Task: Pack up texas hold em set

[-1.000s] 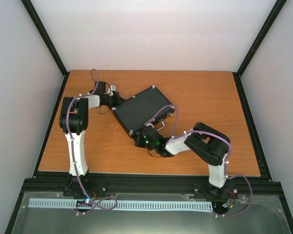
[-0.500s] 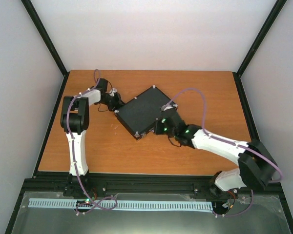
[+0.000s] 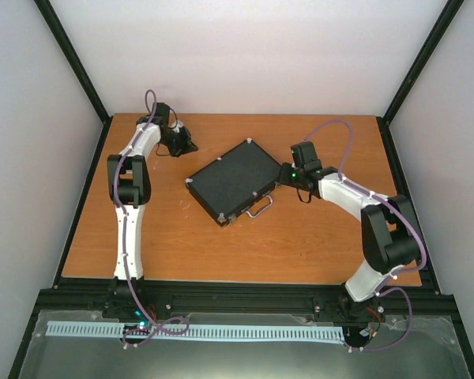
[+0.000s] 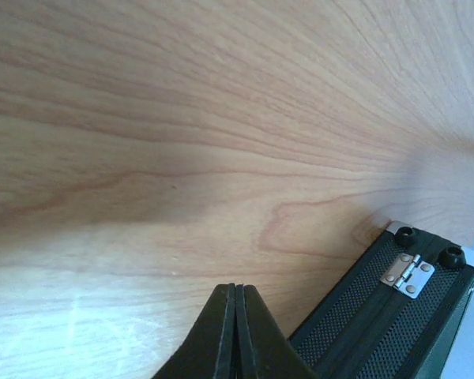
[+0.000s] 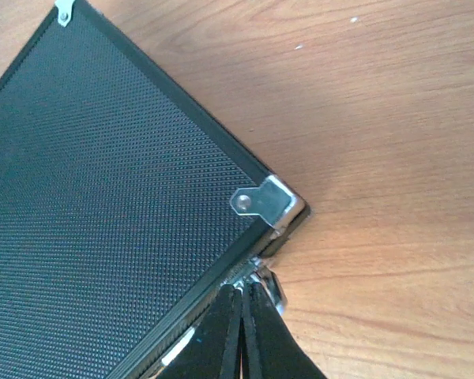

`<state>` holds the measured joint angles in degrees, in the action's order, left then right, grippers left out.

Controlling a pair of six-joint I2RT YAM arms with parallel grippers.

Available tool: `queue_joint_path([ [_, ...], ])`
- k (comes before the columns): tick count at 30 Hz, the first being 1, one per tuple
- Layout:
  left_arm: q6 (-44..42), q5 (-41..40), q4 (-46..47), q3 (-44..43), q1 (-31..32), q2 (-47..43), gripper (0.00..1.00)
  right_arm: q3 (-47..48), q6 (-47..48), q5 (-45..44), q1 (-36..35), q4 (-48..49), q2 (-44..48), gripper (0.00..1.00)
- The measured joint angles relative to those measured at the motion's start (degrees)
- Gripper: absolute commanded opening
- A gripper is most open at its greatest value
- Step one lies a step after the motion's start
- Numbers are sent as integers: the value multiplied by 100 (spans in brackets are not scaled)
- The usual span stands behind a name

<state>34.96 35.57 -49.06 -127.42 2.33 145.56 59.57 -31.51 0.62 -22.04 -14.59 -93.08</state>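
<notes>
The texas hold em set is a black flat briefcase (image 3: 233,180), lid shut, lying at an angle mid-table with its silver handle (image 3: 259,208) toward the front. My left gripper (image 3: 188,145) is shut and empty, off the case's back left side; in the left wrist view its tips (image 4: 237,287) hover over bare wood with the case's hinged edge (image 4: 408,275) to the lower right. My right gripper (image 3: 287,175) is shut at the case's right corner. In the right wrist view its tips (image 5: 241,289) hover above a metal latch just below the silver corner plate (image 5: 267,200).
The wooden table (image 3: 340,142) has black frame rails along its left, right and front edges. White walls close in the back and sides. The right arm's purple cable (image 3: 332,130) arcs above the table behind the right gripper.
The right arm swung from the case's front edge round to its right corner. The left gripper drew back from the case toward the back left. The case shifted slightly and its handle now shows.
</notes>
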Motion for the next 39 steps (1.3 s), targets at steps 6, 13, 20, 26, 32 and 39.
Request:
queue_joint_path([
  [6, -7, -2, -221, -125, 236, 114, 1, 166, 68, 468, 129, 160, -612, 3],
  [13, -87, 57, -343, -122, 501, 269, 1, -4, -35, 669, 192, 358, -835, 3],
  [20, -111, 109, -339, -122, 632, 275, 1, -317, -201, 531, 205, 348, -927, 3],
  [26, -74, 249, -313, -177, 708, 341, 1, -308, -350, 466, 221, 490, -1185, 3],
  [32, -15, 387, -203, -273, 793, 437, 1, -267, -492, 564, 282, 804, -1316, 3],
  [39, 286, 643, 133, -400, 824, 599, 1, -704, -514, 815, 348, 1419, -1191, 3],
])
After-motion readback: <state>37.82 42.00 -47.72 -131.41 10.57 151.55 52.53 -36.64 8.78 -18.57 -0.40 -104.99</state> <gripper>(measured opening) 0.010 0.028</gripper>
